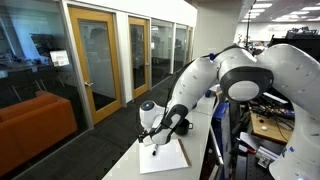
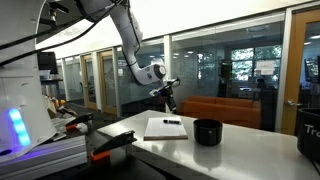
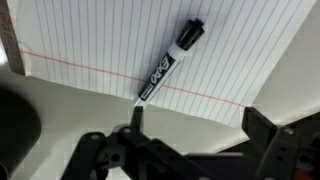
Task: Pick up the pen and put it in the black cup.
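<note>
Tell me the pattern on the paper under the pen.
White paper with fine ruled lines and one red line; clearest in the wrist view.

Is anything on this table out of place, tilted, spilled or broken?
Nothing stands out. The pen lies flat, slanted across the lined paper. The black cup stands upright beside the sheet, and no spill shows. The open gripper hangs above the pen.
</note>
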Controlling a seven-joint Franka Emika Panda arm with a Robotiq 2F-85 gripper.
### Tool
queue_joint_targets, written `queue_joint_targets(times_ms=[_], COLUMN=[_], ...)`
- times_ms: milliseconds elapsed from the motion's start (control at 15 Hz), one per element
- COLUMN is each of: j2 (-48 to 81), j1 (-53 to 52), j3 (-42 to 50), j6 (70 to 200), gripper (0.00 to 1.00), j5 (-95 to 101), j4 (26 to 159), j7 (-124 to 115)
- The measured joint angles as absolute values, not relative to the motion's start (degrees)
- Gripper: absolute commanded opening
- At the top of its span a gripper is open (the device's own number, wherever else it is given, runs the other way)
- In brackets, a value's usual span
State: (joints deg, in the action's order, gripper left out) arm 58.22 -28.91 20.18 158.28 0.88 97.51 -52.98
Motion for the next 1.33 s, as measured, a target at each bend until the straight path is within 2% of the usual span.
queue_joint_targets(times_ms=[800, 1333], j2=[58.39, 59.19], j1=[-29.81, -27.61], j3=[21.21, 21.21], j6=[158.54, 170.02], gripper=[1.00, 1.00], j5=[2.06, 1.84], j4=[103.68, 108.03], j7=[-59.00, -57.49])
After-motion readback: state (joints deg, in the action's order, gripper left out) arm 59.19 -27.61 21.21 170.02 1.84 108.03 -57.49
